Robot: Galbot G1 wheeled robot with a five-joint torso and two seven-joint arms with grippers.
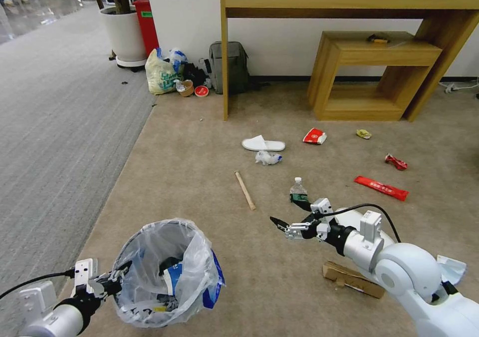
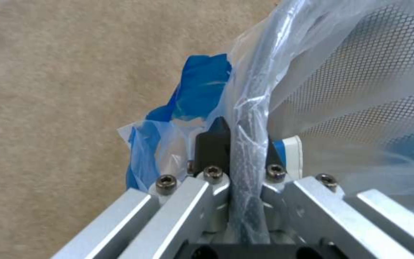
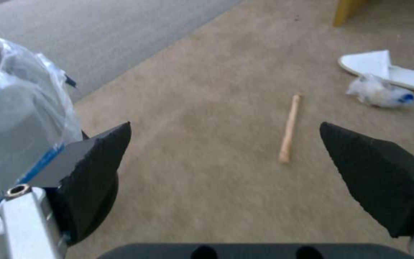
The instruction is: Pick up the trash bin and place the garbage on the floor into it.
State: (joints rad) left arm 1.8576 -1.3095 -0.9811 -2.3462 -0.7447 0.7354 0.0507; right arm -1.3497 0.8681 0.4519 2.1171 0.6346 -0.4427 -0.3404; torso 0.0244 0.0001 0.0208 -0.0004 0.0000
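Right now the trash bin [image 1: 164, 272] sits low on the robot's left, mouth up and tipped a bit toward the camera; left hand [image 2: 245, 144] is clamped tight on its bag-covered rim. Right hand [image 1: 289, 213] hovers over the floor [image 1: 199, 177] w/ fingers spread wide, holding nothing. Wooden stick [image 1: 245, 190] lies just ahead, long axis running away and slightly left. Green-label bottle [image 1: 298, 192] is partly hidden behind the right hand; cardboard strip [image 1: 349, 278] is partly under the arm. Open carpet lies btw stick and bin; slipper [image 1: 263, 144] is farther off.
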